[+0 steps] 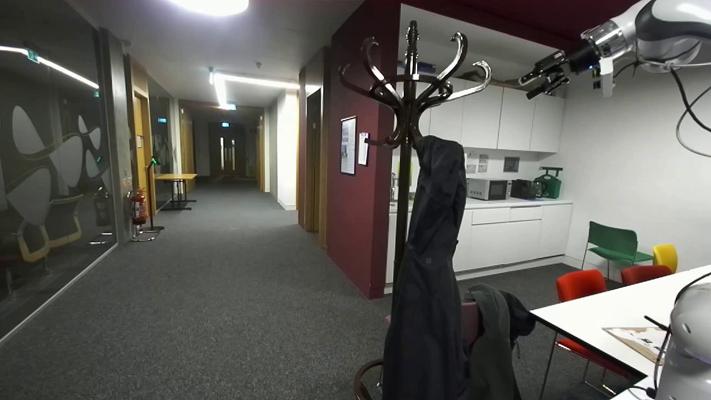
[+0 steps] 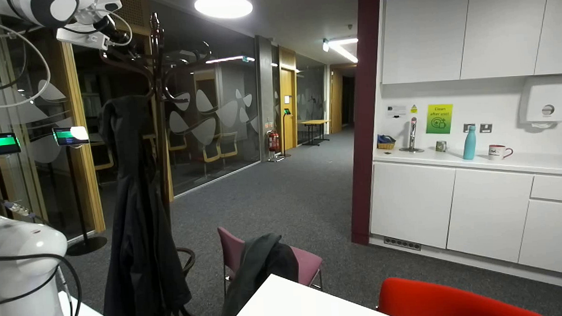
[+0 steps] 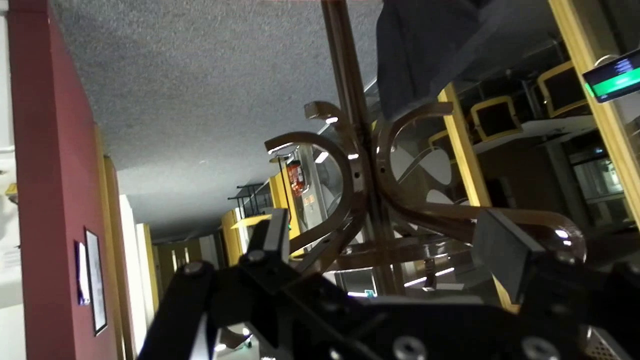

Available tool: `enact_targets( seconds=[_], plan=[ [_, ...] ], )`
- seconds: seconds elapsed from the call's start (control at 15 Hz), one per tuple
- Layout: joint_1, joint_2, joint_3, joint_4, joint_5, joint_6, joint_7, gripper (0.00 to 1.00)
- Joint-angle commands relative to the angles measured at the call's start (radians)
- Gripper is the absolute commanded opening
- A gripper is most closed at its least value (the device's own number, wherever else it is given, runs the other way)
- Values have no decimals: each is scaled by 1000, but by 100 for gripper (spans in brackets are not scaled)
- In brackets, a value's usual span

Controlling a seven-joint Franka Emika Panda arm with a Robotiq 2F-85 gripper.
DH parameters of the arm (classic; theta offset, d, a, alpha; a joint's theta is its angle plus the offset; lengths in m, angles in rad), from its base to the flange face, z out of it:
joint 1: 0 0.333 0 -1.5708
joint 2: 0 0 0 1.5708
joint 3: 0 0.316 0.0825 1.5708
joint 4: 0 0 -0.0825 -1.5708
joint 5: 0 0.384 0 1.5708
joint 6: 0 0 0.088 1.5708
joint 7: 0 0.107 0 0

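- Coat stand (image 1: 404, 183), dark brown and glossy, stands upright on the grey carpet (image 1: 250, 311) near a corner of the white desk (image 1: 611, 303); in an exterior view the maroon wall (image 1: 355, 233) shows behind it.
- The hand (image 3: 390, 237) is near the upper part of the stand, its fingers (image 3: 500, 242) spread wide apart; in the wrist view the pole and the curled hooks (image 3: 345, 175) show between them.
- In an exterior view a gap shows between the fingertips and the nearest hook; the hand slants downward there.
- A black coat (image 1: 427, 266) hangs in long folds from a lower hook, covering part of the pole.
- A mauve chair (image 2: 308, 262) is just beyond the desk corner, with a grey garment (image 2: 261, 250) draped over it.
- A red chair (image 1: 580, 286) is beside the desk.
- A flat board (image 1: 639, 340) lies on the desk near the arm's base (image 1: 691, 339); its dark markings are too small to read.
- The kitchen counter (image 2: 430, 159) holds a turquoise bottle (image 2: 469, 143), a white mug (image 2: 497, 152) and a microwave (image 1: 489, 189).
- A red fire extinguisher (image 1: 139, 208) shows in both exterior views, by the glass wall (image 1: 55, 183).
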Motion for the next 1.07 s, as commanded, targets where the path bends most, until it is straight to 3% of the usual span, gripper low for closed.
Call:
enact_targets(
  seconds=[0.0,0.13,0.2,0.47,1.0],
  plan=[
    [-23,-43,24,-35,20,-5,37,100],
    [-74,-27,40,-24,-1,110,82,100],
    [-28,-19,22,-5,6,28,47,100],
    [-54,-18,26,-6,0,74,63,100],
    [-2,15,66,-65,37,-10,57,100]
  ],
)
